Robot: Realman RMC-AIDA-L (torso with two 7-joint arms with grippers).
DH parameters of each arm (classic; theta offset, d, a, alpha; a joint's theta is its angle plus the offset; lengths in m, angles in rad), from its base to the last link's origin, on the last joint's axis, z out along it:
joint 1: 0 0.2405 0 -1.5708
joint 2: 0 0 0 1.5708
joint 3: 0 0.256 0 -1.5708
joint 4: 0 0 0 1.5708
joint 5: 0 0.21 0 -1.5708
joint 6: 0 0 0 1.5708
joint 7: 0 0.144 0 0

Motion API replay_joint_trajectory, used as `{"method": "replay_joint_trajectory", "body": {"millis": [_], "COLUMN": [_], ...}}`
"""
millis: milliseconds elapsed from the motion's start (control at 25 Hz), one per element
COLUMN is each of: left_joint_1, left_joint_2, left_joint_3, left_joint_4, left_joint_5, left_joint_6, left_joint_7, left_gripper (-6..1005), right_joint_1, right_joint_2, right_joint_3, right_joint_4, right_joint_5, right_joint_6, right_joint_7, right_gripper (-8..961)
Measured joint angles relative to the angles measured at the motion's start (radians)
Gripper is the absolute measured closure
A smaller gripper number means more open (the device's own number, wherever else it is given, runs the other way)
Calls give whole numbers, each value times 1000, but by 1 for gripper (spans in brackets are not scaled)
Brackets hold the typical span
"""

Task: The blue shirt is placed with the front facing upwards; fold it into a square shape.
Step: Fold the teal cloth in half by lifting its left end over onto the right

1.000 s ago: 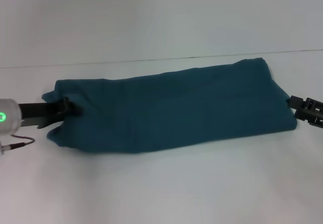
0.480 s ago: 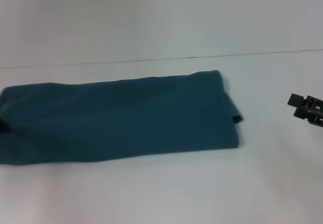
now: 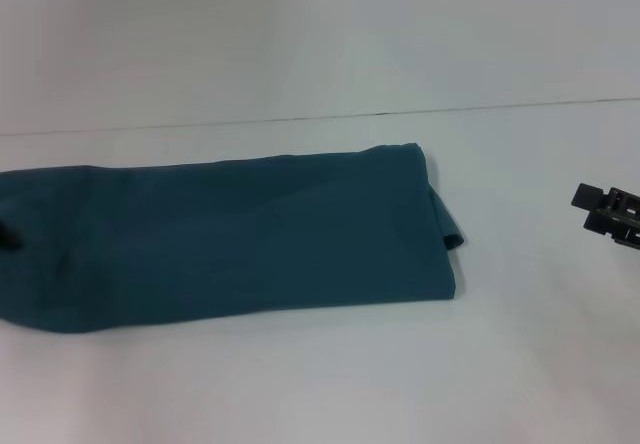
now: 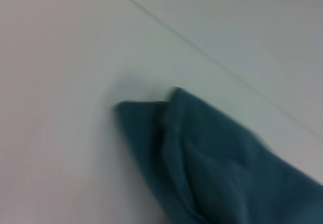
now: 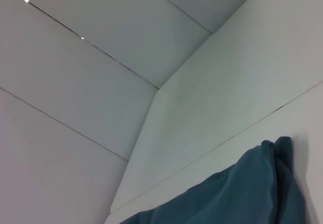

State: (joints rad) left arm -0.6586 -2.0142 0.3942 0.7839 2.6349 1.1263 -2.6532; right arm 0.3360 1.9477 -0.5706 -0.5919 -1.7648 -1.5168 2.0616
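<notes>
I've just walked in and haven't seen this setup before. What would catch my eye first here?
The blue shirt, folded into a long teal band, lies across the white table and runs off the head view's left edge. Its right end is a neat folded edge with a small flap sticking out. The right gripper sits apart from it at the far right edge; the left gripper is barely visible at the left edge.

Blue shirt [image 3: 230,234]: teal, plain side up, no print showing. Folded lengthwise into a long band, lying flat on white surface across left + centre of head view, left end cut off by frame edge. Right end near centre-right, w/ small fabric flap sticking out at its corner.
</notes>
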Motion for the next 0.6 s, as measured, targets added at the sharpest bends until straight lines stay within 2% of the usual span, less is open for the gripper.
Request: {"method": "replay_joint_trajectory", "body": {"millis": [80,200,320,480,600], "left_joint_1": [-2,-8,-28,-67,-112], "left_joint_2": [0,0,-11,-61,-96], "left_joint_3": [-1,4,48,146,214], "left_joint_4": [32,75,102,139,124], "left_joint_5": [-53,-203,-326,-421,-443], "left_joint_6": [84,232,311,311,249], "left_joint_7": [0,5,7,1,3], "left_gripper": [923,923,923,924,925], "right_joint_1": [0,1,1,3,3], "right_joint_2": [-1,-1,0,0,0], "right_joint_3": [0,0,0,0,0], "right_joint_4": [0,0,0,0,0], "right_joint_5": [0,0,-1,-1,-1], "right_joint_6": [-1,0,0,0,0], "right_joint_7": [0,0,0,0,0], "right_gripper": [28,28,28,29,29]}}
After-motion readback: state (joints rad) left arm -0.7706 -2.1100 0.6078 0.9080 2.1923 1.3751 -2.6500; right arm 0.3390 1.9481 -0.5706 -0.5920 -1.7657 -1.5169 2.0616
